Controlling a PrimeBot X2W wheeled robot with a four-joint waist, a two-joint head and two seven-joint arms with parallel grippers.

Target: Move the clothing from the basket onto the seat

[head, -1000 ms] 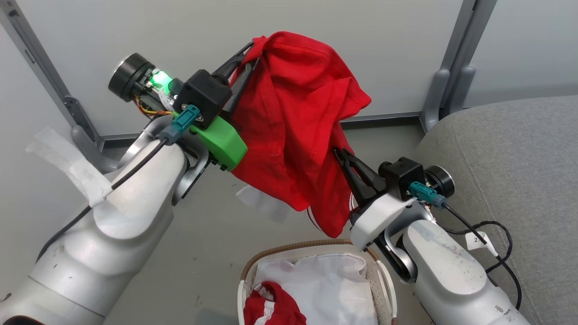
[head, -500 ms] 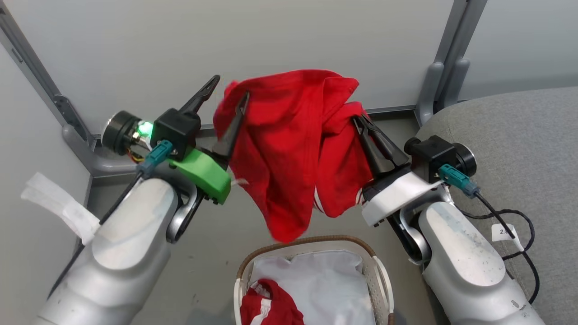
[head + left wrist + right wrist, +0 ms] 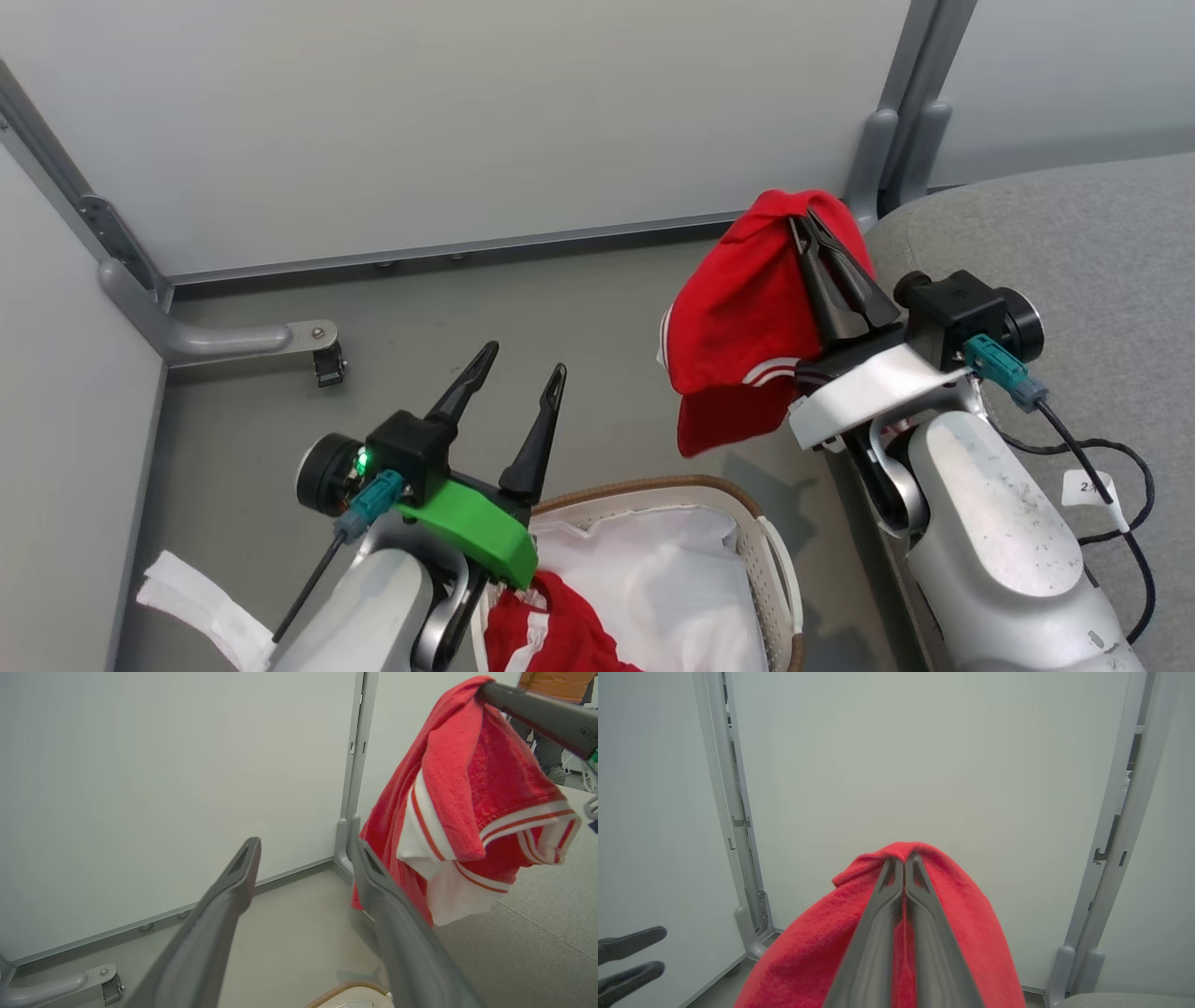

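- The right gripper (image 3: 805,222) has its jaws pressed tight on a red top (image 3: 738,317) (white stripes on its edge), held up in the air beside the grey seat (image 3: 1074,243).
- The left gripper (image 3: 523,362) has its jaws spread wide, holding nothing, by the basket (image 3: 653,487).
- More red clothing (image 3: 555,635) lies in the basket.
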